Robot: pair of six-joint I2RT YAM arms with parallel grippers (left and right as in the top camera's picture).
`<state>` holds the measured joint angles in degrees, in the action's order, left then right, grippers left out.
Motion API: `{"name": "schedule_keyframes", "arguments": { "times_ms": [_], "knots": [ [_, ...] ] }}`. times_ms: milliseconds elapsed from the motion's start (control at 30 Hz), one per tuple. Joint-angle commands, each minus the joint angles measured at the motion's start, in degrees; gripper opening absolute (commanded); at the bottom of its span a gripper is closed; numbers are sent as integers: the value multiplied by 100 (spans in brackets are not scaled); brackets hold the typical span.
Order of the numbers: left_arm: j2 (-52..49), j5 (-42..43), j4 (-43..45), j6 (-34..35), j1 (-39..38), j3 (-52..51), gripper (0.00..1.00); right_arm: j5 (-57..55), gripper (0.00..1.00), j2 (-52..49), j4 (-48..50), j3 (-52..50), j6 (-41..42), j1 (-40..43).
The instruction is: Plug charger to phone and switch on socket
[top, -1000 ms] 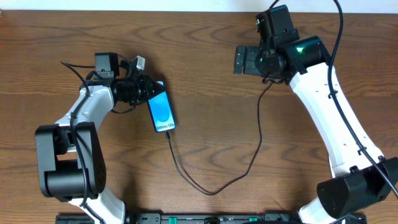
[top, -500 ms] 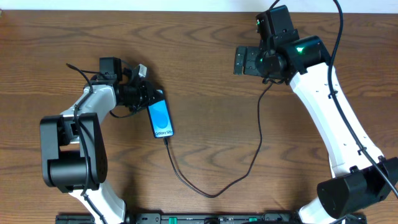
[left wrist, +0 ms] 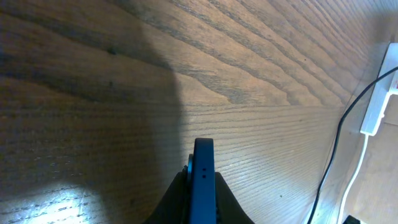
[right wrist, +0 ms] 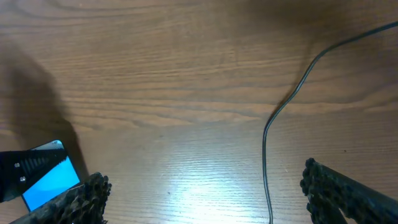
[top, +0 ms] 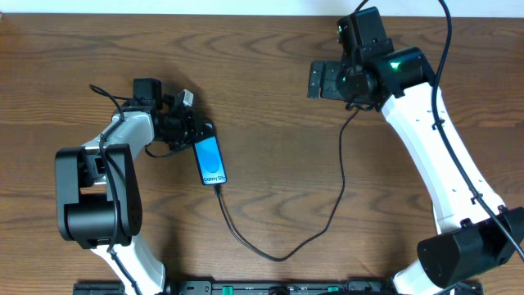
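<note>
Your left jaws pinch the far end of the phone (top: 210, 158), which over the past second has come down toward the table, slightly left and nearer, turning straighter. The charger (top: 327, 221) follows at its near end, apparently plugged in. Your right jaws hang spread at far right; switching on the socket (left wrist: 390, 65) likely remains.

Left arm (top: 123, 135) and right arm (top: 417, 139) are showing white shells, black joints; green light (top: 399, 64) is glowing; right gripper (right wrist: 202, 182) is sporting knobbly black fingers (right wrist: 336, 186).
</note>
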<state>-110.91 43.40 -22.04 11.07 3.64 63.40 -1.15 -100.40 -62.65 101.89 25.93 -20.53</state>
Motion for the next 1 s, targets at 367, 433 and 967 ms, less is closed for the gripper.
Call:
{"name": "schedule_keyframes", "arguments": {
  "times_ms": [367, 433, 967],
  "knots": [
    [-55, -407, -85, -166, -20, 55, 8, -90, 97, 26, -11, 42, 42, -57],
    [-55, -492, -87, -168, -20, 55, 8, -87, 97, 26, -11, 42, 39, -57],
    [-55, -706, -105, -205, -20, 55, 23, -87, 97, 26, -13, 28, 39, -57]
  ]
}}
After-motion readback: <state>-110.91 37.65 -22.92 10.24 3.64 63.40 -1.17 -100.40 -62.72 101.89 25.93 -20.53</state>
